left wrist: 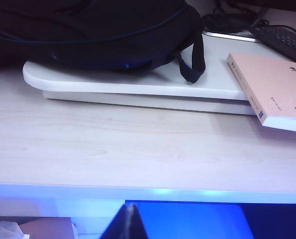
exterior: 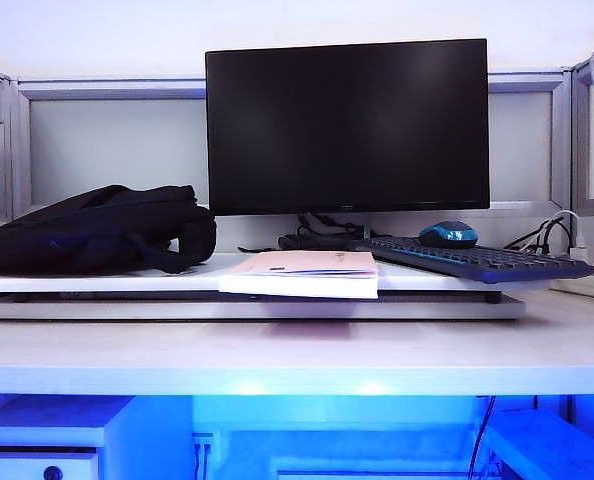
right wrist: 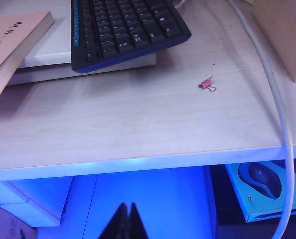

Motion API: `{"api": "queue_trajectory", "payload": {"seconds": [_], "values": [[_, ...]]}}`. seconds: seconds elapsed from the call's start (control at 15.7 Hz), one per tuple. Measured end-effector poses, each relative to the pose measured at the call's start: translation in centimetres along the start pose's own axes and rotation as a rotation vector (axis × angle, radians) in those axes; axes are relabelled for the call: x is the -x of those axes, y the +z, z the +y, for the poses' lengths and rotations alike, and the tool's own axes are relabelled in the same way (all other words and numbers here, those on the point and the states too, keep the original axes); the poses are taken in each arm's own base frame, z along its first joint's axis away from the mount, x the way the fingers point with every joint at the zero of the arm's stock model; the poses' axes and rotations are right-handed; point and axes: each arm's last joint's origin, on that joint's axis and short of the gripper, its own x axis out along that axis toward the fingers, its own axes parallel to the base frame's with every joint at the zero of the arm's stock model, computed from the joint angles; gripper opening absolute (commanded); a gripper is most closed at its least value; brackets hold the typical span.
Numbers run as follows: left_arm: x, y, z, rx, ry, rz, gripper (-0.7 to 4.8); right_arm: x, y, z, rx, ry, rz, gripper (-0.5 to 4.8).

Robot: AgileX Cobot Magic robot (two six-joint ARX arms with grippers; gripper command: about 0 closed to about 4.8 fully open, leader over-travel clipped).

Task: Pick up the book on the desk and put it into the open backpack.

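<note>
The pale pink book (exterior: 302, 272) lies flat on the thin raised board (exterior: 97, 283), with its front edge hanging over the white desk (exterior: 297, 350). The black backpack (exterior: 97, 230) with blue trim lies on the board to the book's left; its opening does not show. Neither gripper appears in the exterior view. My left gripper (left wrist: 130, 206) is shut and empty, below and in front of the desk's front edge, facing the backpack (left wrist: 88, 30) and book (left wrist: 275, 89). My right gripper (right wrist: 127, 205) is also shut and empty, below the desk edge, with the book (right wrist: 11, 42) far off.
A dark monitor (exterior: 347, 125) stands behind the book. A black keyboard (right wrist: 123, 30) overhangs the board's right end, with a blue mouse (exterior: 448, 234) behind it. A pink binder clip (right wrist: 206, 84), a white cable (right wrist: 275, 99) and a wooden box (right wrist: 285, 30) sit on the desk's right side.
</note>
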Motion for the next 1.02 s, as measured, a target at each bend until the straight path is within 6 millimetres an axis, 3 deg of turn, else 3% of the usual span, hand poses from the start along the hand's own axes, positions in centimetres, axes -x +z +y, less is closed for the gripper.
{"api": "queue_trajectory", "payload": {"seconds": [0.7, 0.89, 0.95, 1.02], "values": [[0.0, 0.0, 0.0, 0.0, 0.0, 0.0, -0.02, 0.0, 0.0, 0.0, 0.0, 0.003, -0.004, -0.08], [0.0, 0.1, 0.0, 0.0, -0.001, -0.006, 0.0, 0.0, 0.6, 0.5, 0.004, 0.123, -0.052, -0.04], [0.0, 0.1, 0.0, 0.0, -0.001, -0.009, 0.19, 0.1, 0.9, 0.6, 0.008, 0.159, -0.078, 0.03], [0.0, 0.1, 0.0, 0.0, -0.003, -0.016, 0.76, 0.1, 1.2, 0.8, 0.012, 0.193, -0.107, 0.23]]}}
